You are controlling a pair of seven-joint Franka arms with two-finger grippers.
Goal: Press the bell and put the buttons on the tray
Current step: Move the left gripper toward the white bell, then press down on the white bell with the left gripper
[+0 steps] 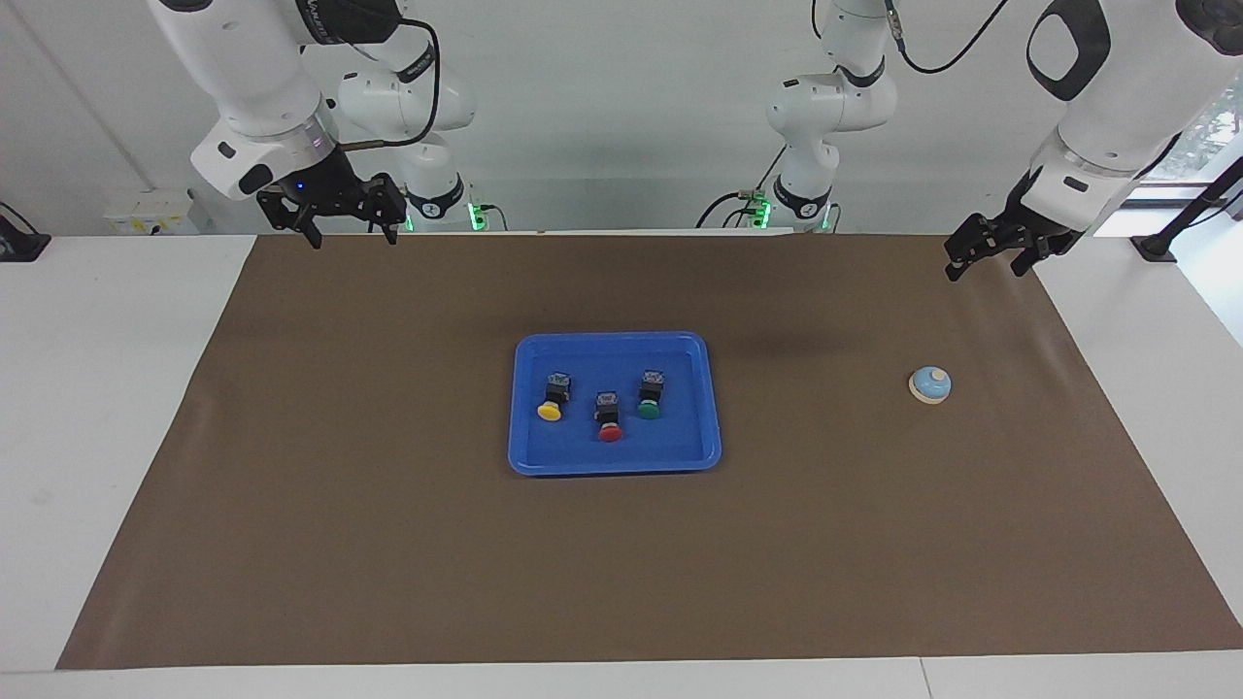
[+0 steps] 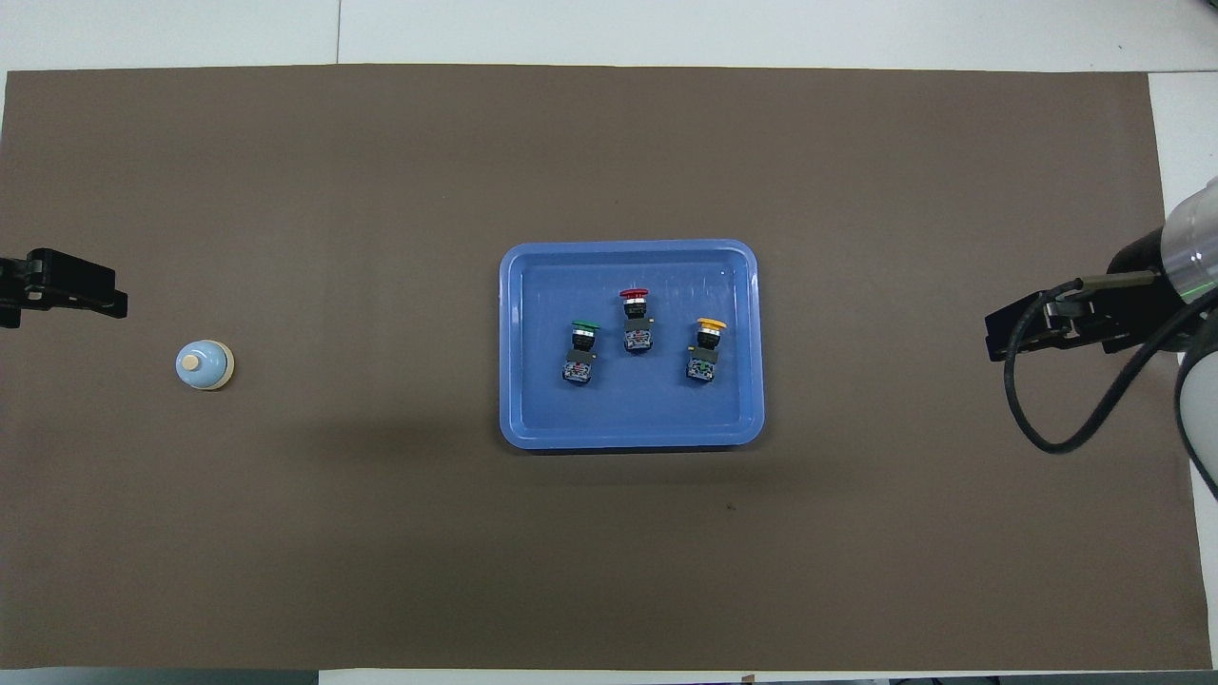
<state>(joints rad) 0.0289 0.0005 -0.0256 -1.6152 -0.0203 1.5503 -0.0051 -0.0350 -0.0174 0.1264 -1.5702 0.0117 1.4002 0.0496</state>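
Observation:
The blue tray (image 1: pixel 617 468) lies mid-mat, also in the overhead view (image 2: pixel 628 440). Three buttons lie in it on their sides: yellow (image 1: pixel 550 403), red (image 1: pixel 609 419) and green (image 1: pixel 649 398); overhead they show as green (image 2: pixel 580 352), red (image 2: pixel 636 323) and yellow (image 2: pixel 705 350). The light-blue bell (image 1: pixel 930 384) stands on the mat toward the left arm's end (image 2: pixel 205 364). My left gripper (image 1: pixel 981 272) hangs open and empty over the mat's edge, apart from the bell. My right gripper (image 1: pixel 353 242) hangs open and empty over the mat's edge at the right arm's end.
A brown mat (image 1: pixel 388 544) covers most of the white table (image 1: pixel 107 388). The left gripper (image 2: pixel 95 297) and the right gripper (image 2: pixel 999 338) show at the two ends of the overhead view. A black cable (image 2: pixel 1023 419) loops below the right wrist.

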